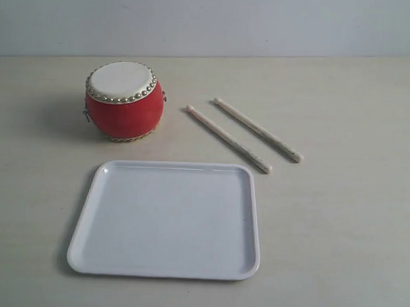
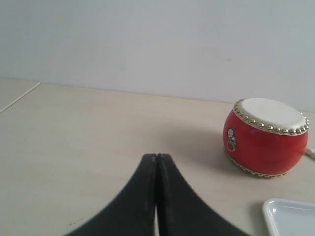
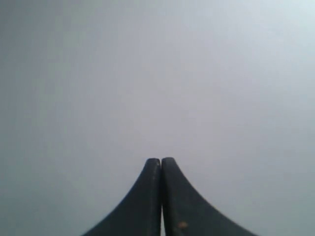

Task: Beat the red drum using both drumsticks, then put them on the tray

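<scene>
The red drum (image 1: 124,100) with its cream skin and gold studs stands upright at the back left of the table. Two pale drumsticks lie side by side to its right, one nearer the drum (image 1: 227,138) and one farther right (image 1: 258,130), both slanting toward the front right. The white tray (image 1: 168,220) lies flat in front, with nothing on it. Neither gripper shows in the exterior view. My left gripper (image 2: 156,156) is shut with nothing in it, low over the table, with the drum (image 2: 265,137) ahead and off to one side. My right gripper (image 3: 160,161) is shut, facing only a blank grey wall.
A corner of the tray (image 2: 290,216) shows in the left wrist view. The pale wooden table (image 1: 351,228) runs back to a grey wall (image 1: 211,21).
</scene>
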`<state>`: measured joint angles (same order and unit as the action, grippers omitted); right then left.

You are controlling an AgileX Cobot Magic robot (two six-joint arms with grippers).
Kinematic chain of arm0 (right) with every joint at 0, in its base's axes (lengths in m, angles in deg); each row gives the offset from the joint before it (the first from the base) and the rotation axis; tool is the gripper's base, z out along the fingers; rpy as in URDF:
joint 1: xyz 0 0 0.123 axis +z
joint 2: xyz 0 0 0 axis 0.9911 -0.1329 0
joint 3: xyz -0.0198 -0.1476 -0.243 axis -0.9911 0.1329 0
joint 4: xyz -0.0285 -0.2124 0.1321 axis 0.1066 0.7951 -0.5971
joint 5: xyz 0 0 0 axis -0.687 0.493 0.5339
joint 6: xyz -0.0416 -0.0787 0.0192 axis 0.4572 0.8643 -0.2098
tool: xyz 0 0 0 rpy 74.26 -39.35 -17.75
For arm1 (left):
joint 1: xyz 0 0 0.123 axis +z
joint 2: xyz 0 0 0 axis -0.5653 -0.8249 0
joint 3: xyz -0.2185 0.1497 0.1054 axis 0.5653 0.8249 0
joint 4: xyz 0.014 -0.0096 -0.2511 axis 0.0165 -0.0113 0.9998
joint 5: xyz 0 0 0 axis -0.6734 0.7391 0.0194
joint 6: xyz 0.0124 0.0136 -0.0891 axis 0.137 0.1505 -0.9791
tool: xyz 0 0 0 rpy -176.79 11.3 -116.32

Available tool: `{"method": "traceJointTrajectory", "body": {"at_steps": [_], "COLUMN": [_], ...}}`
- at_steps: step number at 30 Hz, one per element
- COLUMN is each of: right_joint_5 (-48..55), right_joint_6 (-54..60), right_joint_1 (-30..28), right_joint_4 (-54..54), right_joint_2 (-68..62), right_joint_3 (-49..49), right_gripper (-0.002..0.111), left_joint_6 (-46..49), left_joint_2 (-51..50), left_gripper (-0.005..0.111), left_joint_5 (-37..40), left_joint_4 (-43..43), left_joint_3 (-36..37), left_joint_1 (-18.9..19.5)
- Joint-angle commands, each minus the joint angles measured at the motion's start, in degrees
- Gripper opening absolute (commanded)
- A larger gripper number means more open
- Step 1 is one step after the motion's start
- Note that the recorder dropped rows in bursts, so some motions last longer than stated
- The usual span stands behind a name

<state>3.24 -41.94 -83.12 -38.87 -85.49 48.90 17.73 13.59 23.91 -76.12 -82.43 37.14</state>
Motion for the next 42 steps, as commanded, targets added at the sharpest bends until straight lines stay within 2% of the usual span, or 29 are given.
{"method": "traceJointTrajectory", "body": {"at_steps": [1, 4, 6, 11, 14, 20, 26, 33, 35, 38, 40, 41, 42], "right_joint_5": [18.25, 35.29, 48.71, 80.75, 97.21, 97.28, 97.28, 97.28, 97.28, 97.01, 96.52, 95.95, 95.95], "right_joint_6": [1.12, 0.99, 5.29, 32.49, 41.77, 43.01, 49.09, 49.41, 49.30, 49.18, 49.32, 49.32, 49.58], "right_joint_1": [0.06, 0.06, 0.06, 0.06, 2.11, 12.61, 22.24, 27.45, 27.45, 27.33, 27.33, 27.33, 27.33], "right_joint_4": [4.14, 6.17, 5.40, -14.58, -20.13, -10.70, -9.73, -9.47, -8.66, -6.86, -6.86, -6.74, -6.85], "right_joint_2": [-21.57, -36.60, -46.66, -68.10, -77.63, -89.46, -97.93, -105.01, -106.54, -107.87, -108.39, -109.05, -109.65], "right_joint_3": [-17.11, -30.33, -39.15, -57.81, -64.51, -67.11, -68.69, -77.26, -79.47, -80.49, -80.57, -80.57, -80.57], "right_gripper": [0.000, 0.000, 0.000, 0.000, 0.000, 0.000, 0.000, 0.000, 0.005, 0.020, 0.031, 0.042, 0.047], "left_joint_6": [-0.07, -0.07, -0.07, -0.07, -0.07, -0.07, -0.07, -0.07, -0.07, -0.07, -0.07, -0.07, -0.07], "left_joint_2": [0.32, 0.32, 0.32, 0.32, 0.32, 0.32, 0.32, 0.32, 0.32, 0.32, 0.32, 0.32, 0.32], "left_gripper": [0.000, 0.000, 0.000, 0.000, 0.000, 0.000, 0.000, 0.000, 0.000, 0.000, 0.000, 0.000, 0.000], "left_joint_5": [-0.30, -0.30, -0.30, -0.30, -0.30, -0.30, -0.30, -0.30, -0.30, -0.30, -0.30, -0.30, -0.30], "left_joint_4": [0.43, 0.43, 0.43, 0.43, 0.43, 0.43, 0.43, 0.43, 0.43, 0.43, 0.43, 0.43, 0.43], "left_joint_3": [0.19, 0.19, 0.19, 0.19, 0.19, 0.19, 0.19, 0.19, 0.19, 0.19, 0.19, 0.19, 0.19], "left_joint_1": [0.09, 0.09, 0.09, 0.09, 0.09, 0.09, 0.09, 0.09, 0.09, 0.09, 0.09, 0.09, 0.09]}}
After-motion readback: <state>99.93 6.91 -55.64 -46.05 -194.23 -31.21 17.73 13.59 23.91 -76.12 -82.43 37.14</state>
